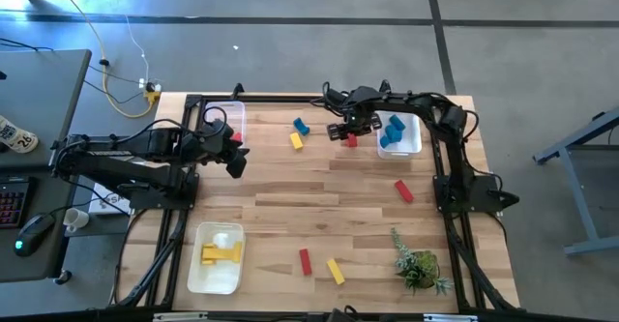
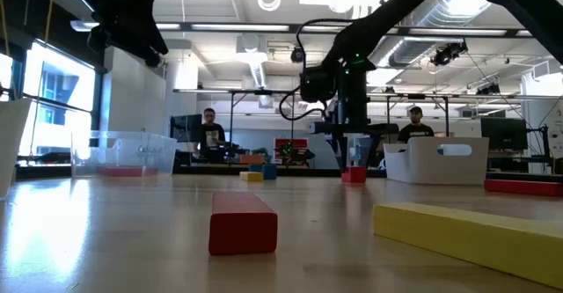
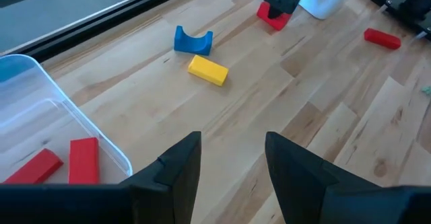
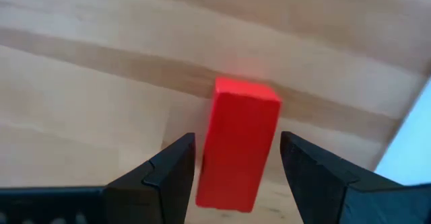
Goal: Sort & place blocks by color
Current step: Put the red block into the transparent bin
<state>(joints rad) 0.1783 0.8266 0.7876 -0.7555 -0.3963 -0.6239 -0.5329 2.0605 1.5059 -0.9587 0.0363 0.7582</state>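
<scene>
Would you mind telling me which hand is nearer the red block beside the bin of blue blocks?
Right: the right hand straddles that red rectangular block, open; the left hand hangs far off.

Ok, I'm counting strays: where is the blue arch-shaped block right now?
In the high view the blue arch block lies on the table's far side, left of centre, just beside a yellow block, between the left bin and the right gripper.
</scene>
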